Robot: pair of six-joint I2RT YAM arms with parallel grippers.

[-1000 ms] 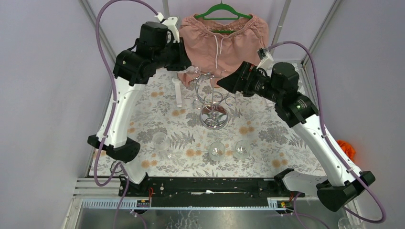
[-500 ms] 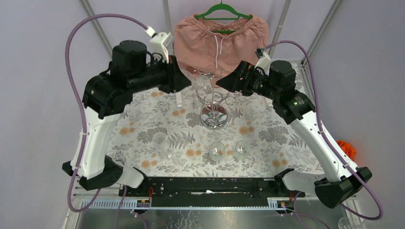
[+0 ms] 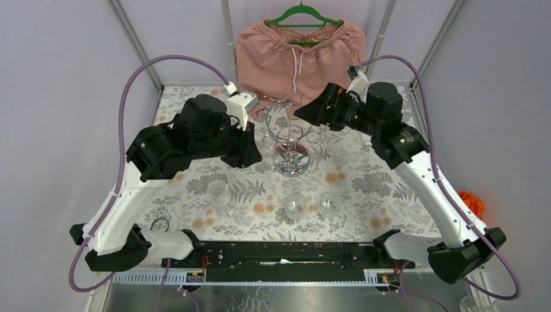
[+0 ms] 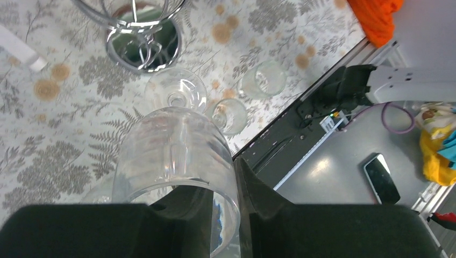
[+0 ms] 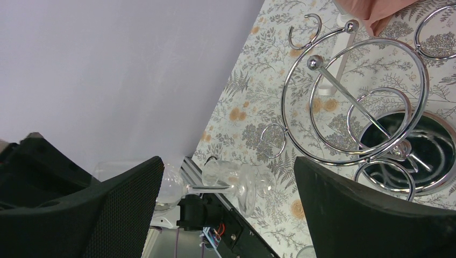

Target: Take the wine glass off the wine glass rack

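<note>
Plain grey walls all round, and the desk has a floral leafy cloth on it, with pink shorts on a green hanger at the back. So the wine glass is off the wine glass rack at this point. It's in the left end effector, whose jaws are nearly closed and pinch the wall of the bowl right at the rim. One finger looks like it's inside the bowl and the other outside. In the left wrist view the glass's foot points away from the camera, down toward the desk, and sits over the cloth just beside the rack's shiny round base. From the top view that puts the glass to the left of the rack and apart from its wire loops. The foot is well clear of the desk, though the glass is basically invisible from up there. The right end effector is spread wide open with nothing in it, hanging up near the top of the rack on its right side, with the chrome rings and the ball-tipped post right in front of its camera. 3 more glasses stand nearer the front edge: a lone glass on the left, then the middle glass and the right-hand glass close together. There's also an orange cloth off the desk on the right.
</note>
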